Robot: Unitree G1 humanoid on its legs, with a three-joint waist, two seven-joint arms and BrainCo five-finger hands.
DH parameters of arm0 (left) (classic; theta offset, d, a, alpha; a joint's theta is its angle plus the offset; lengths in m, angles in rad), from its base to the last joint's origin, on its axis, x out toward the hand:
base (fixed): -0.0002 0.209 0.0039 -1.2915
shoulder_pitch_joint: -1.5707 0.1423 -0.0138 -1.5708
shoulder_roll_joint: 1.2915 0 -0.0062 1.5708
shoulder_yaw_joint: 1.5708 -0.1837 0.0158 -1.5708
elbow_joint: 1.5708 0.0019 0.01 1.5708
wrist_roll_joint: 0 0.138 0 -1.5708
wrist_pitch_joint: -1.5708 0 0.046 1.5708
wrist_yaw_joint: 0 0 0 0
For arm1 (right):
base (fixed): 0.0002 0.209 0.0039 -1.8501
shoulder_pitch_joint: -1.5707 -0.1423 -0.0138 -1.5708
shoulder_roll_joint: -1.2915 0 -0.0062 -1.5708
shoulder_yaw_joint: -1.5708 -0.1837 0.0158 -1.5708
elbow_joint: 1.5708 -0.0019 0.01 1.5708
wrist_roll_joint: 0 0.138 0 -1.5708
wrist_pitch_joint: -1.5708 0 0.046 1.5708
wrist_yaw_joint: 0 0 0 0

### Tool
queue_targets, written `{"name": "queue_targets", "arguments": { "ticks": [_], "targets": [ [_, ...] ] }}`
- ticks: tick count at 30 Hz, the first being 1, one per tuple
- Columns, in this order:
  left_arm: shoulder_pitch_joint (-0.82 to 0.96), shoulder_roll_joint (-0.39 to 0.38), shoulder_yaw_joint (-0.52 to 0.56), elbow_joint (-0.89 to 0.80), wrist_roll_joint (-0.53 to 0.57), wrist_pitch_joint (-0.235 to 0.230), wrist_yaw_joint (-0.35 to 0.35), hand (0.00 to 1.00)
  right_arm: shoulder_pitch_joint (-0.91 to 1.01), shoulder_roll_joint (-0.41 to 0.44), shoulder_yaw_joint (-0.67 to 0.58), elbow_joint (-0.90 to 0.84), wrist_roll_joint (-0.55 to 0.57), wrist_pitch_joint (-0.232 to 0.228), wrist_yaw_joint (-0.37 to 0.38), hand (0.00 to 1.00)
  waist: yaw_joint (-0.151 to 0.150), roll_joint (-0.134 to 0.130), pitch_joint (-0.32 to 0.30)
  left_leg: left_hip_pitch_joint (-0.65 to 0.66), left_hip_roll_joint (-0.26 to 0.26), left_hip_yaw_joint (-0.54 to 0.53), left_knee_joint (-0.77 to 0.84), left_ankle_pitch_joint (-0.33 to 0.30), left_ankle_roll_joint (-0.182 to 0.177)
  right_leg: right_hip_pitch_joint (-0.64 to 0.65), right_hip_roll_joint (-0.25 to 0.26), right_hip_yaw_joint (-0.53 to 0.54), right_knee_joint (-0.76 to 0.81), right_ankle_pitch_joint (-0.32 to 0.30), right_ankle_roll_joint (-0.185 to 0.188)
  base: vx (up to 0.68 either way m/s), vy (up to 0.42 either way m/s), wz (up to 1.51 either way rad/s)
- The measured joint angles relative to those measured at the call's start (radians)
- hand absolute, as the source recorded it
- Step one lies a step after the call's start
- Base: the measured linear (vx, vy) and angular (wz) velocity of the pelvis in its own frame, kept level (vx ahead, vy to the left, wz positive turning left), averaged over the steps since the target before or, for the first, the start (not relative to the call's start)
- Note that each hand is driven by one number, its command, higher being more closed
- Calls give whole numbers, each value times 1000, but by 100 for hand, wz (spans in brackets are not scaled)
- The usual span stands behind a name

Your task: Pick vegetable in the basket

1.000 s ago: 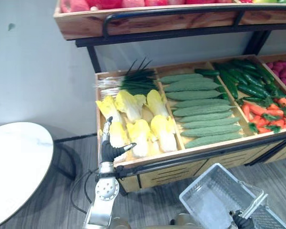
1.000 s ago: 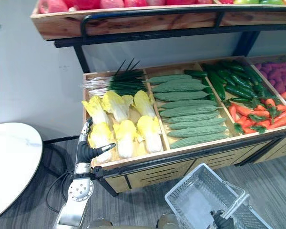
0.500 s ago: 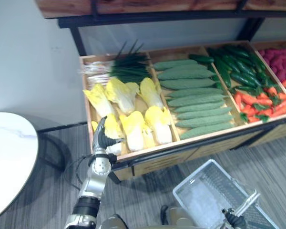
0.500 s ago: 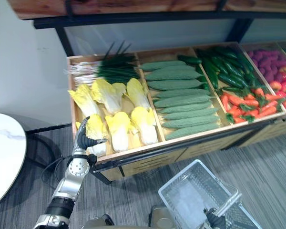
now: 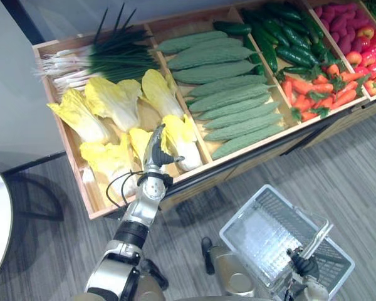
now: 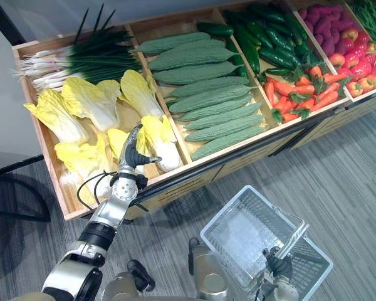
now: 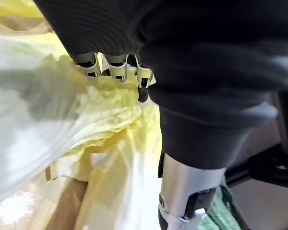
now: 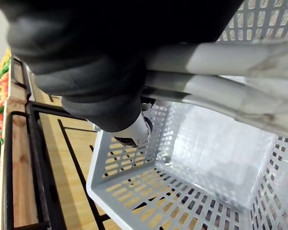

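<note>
1. Wooden counter (image 5: 89, 194) spans 9 to 2 o'clock. It is split into bins, some holding two kinds of produce.
2. Basket (image 5: 266, 235) at 5 o'clock: empty, mouth up, held low beside the counter, presumably to receive the pick.
3. Front-row cabbage (image 5: 182, 141), the task's vegetable, lies in the 10 o'clock bin and is not yet lifted.
4. Left hand (image 5: 155, 147) at 9 o'clock: fingers straight, laid against the cabbage, thumb spread apart. Probably set to close round it.
5. Right hand (image 5: 304, 266) at 5 o'clock: fingers curled round the basket handle (image 5: 316, 235), carrying it.
</note>
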Motion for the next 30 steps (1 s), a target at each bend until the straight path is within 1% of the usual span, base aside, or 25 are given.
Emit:
{"name": "queue_targets", "arguments": {
  "ticks": [2,5,7,9,12,14,15,17,20,22,24,30],
  "targets": [
    [-13,10,11,9,7,13,15,0,1,0,2,-15,4,-3,1,100,-2,2,17,-4,7,3,11,-5,0,-3,2,2,2,0,0,-74,-18,-5],
    [-32,18,33,31,31,24,34,0,2,0,3,-29,15,-3,1,100,1,5,23,-22,13,8,29,-11,5,-22,3,5,11,1,0,-33,-4,-3],
    [-48,34,39,43,46,36,45,0,1,-4,24,-45,22,-8,1,100,0,5,37,-26,14,8,37,-13,7,-27,2,8,19,1,0,0,0,0],
    [-48,37,39,43,53,38,58,0,1,-3,35,-61,24,-11,0,100,1,7,44,-32,15,7,43,-15,9,-33,2,9,26,1,0,0,0,0],
    [-47,47,39,44,115,38,69,0,1,-5,49,-73,34,-35,0,100,6,9,64,-32,15,7,46,-16,10,-35,0,9,33,1,0,0,0,0],
    [-47,60,40,58,144,38,76,0,1,-16,67,-73,43,-38,0,100,11,12,70,-33,17,12,48,-17,10,-39,1,12,32,0,0,-35,-19,-5],
    [-47,61,40,58,152,38,76,100,1,-19,72,-73,43,-39,0,100,16,14,71,-33,19,15,50,-17,10,-41,3,14,33,0,0,-27,-20,-11],
    [-45,62,45,59,170,38,75,100,1,-24,83,-74,43,-39,1,100,28,19,74,-41,32,22,65,-23,8,-52,12,18,34,3,-1,-17,-28,-12],
    [-41,60,62,56,185,34,74,100,0,-30,96,-76,43,-39,1,100,29,22,74,-47,38,20,68,-23,8,-55,15,15,34,4,-2,-7,-22,-2],
    [-38,57,74,49,188,32,73,100,0,-40,102,-92,42,-39,1,100,29,30,80,-48,38,20,67,-23,8,-55,16,15,33,4,-2,0,0,0],
    [-27,56,77,29,185,31,72,100,-1,-41,103,-104,42,-39,0,100,29,35,82,-48,37,20,65,-22,8,-55,15,14,33,4,-2,0,0,0],
    [29,60,83,-60,148,26,70,100,-2,-41,102,-105,40,-39,-8,100,32,37,84,-48,28,6,51,-18,4,-52,13,8,30,3,-1,5,0,1]
  ]
}}
